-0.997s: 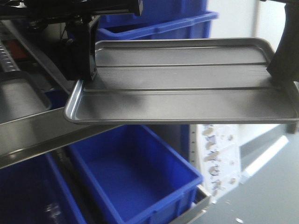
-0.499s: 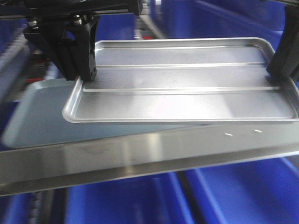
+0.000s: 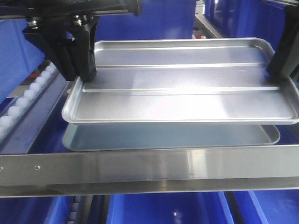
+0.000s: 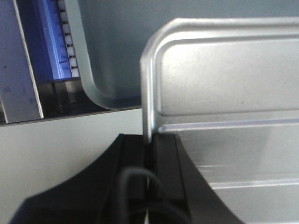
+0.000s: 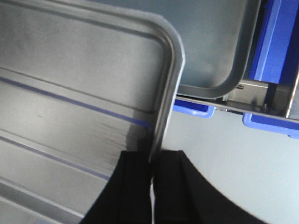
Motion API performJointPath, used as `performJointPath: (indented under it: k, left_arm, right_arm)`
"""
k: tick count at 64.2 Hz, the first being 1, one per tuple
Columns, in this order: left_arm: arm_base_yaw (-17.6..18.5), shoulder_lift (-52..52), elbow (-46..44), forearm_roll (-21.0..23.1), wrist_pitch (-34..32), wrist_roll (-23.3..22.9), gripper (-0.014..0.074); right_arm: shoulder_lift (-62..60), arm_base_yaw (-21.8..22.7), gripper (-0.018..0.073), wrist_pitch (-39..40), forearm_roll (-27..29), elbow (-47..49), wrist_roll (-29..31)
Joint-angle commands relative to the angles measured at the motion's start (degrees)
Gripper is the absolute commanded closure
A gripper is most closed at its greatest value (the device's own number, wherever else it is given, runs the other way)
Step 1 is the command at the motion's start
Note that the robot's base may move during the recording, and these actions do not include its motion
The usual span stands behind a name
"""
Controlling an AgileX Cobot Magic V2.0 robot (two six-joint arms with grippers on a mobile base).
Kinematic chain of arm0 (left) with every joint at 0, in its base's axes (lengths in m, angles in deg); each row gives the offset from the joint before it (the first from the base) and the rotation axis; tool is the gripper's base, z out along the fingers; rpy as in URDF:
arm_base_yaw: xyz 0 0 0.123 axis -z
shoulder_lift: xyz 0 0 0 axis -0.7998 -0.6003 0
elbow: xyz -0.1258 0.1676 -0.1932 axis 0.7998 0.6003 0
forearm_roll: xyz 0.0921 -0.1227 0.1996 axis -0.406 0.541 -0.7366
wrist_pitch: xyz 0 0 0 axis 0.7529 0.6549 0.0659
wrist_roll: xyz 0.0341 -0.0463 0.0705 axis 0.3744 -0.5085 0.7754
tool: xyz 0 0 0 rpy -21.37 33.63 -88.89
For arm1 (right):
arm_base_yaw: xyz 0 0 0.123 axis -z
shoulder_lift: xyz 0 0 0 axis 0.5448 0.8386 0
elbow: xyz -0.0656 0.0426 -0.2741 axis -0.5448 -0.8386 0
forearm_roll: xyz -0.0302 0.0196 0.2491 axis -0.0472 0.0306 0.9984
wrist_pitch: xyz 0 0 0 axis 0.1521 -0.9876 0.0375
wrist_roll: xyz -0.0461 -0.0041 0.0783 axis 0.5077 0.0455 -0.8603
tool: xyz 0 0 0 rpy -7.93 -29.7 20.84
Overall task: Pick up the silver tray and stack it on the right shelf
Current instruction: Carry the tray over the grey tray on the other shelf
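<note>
Black left end effector (image 4: 149,142) at nine o'clock and right end effector (image 5: 153,161) at three are clamping the shiny ridged silver metal tray (image 3: 182,100) over a dull grey tray (image 3: 177,136) on the roller shelf (image 3: 140,165).

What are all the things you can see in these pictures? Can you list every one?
silver tray: one, shiny silver, held in the air just above the grey tray
grey tray: one, dull grey, lying on the shelf under the silver tray
shelf: one, steel, its broad shiny front bar runs across the front view
rollers: many, white, in a row along the shelf's left side
bins: several, blue, behind and below the shelf
left gripper: one, black, jaws shut on the silver tray's left rim
right gripper: one, black, jaws shut on the silver tray's right rim
</note>
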Motion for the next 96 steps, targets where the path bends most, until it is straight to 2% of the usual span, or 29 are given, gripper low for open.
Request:
performJointPath:
  k: [1,56,72,79,90,96]
  left_arm:
    - [0.4,2.1,-1.7,-0.9,-1.1,1.2,0.0697]
    - [0.4,2.1,-1.7,-0.9,-1.1,1.2,0.0697]
    - [0.3,2.1,-1.7,-1.9,-4.8,1.3,0.0697]
    - [-1.2,1.9,-2.2,-1.8,-7.7,3.2,0.0697]
    - [-4.8,-0.3,-5.3,-1.5,-9.3,3.2,0.0697]
    - [-6.4,-2.1,-6.6,-1.4,-13.7,5.6,0.0697]
  right_arm:
    - [-1.4,-0.1,0.0503,2.5,0.1,2.0,1.7]
    - [-1.4,-0.1,0.0503,2.5,0.1,2.0,1.7]
    - [-1.3,-0.1,0.0503,3.8,0.1,2.9,1.7]
    - [-0.2,-0.1,0.0503,3.1,0.0,6.0,2.0]
    - [6.1,1.0,0.0503,0.8,-1.4,14.0,2.1]
    - [10.6,2.2,0.0503,1.2,-2.2,17.3,2.1]
